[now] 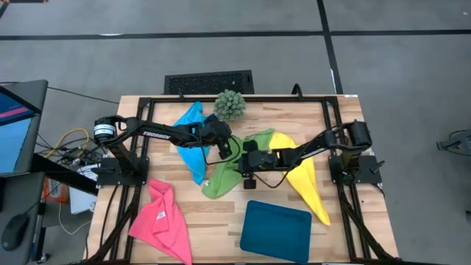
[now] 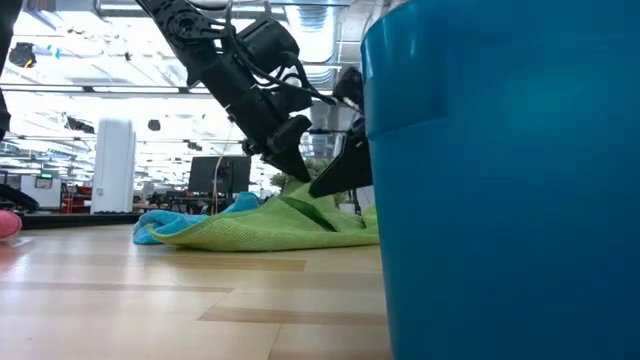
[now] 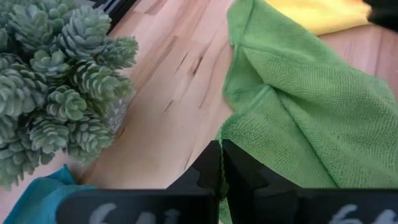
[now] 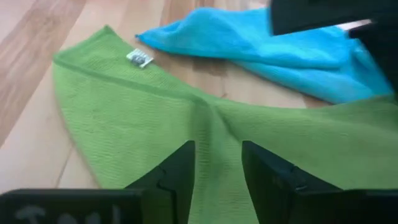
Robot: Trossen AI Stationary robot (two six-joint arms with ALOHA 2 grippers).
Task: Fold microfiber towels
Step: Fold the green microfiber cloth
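Your left gripper (image 1: 227, 147) sits at the centre of the high view with its jaws pressed together at the edge of the lime green towel (image 1: 229, 171); whether any cloth is caught between them, you cannot tell. Your right gripper (image 1: 243, 160) is just beside it, to the lower right, jaws parted with a fold of the green towel lying in the gap, not clamped. The green towel lies crumpled at mid-frame, just clear of the sky blue towel (image 1: 193, 141) to its left and overlapping the yellow towel (image 1: 305, 180) to its right. The hot pink towel (image 1: 162, 219) lies well apart at the lower left. The spiky green ball plant (image 1: 230, 104) stands above the grippers, near the top edge of the table (image 1: 213, 221). The dark teal tray (image 1: 276, 230) rests at the lower centre.
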